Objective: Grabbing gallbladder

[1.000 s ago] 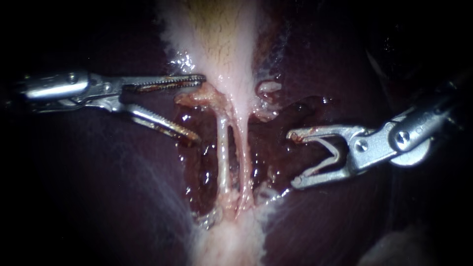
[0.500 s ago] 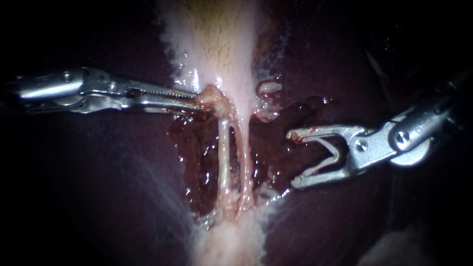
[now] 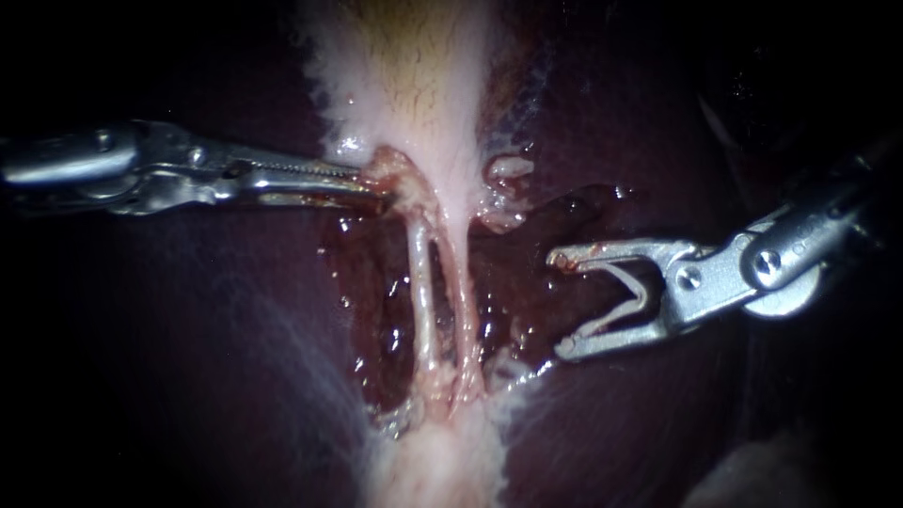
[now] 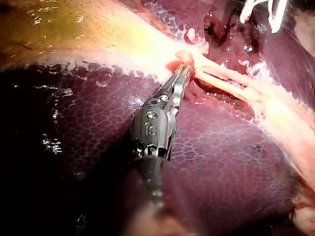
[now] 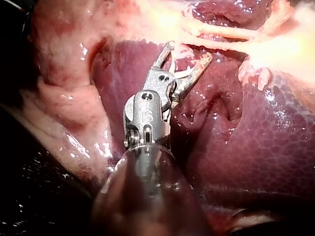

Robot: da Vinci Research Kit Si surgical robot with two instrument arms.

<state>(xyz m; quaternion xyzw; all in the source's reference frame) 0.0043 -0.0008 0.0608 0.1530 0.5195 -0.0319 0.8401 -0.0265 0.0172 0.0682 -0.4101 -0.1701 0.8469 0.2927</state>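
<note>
Gallbladder (image 3: pixel 414 85) vertical in endoscope view, narrow end down

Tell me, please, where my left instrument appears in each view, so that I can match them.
Endoscope view: the left instrument enters from the left, jaws shut on the gallbladder just above the tubes.
Left wrist view: the left instrument grips the gallbladder where the tubes begin.
Right wrist view: not in it.
Shared landmark: the two pale tubes.

Pale gallbladder (image 3: pixel 414 94), purple net-patterned liver (image 4: pixel 211 162)
</note>
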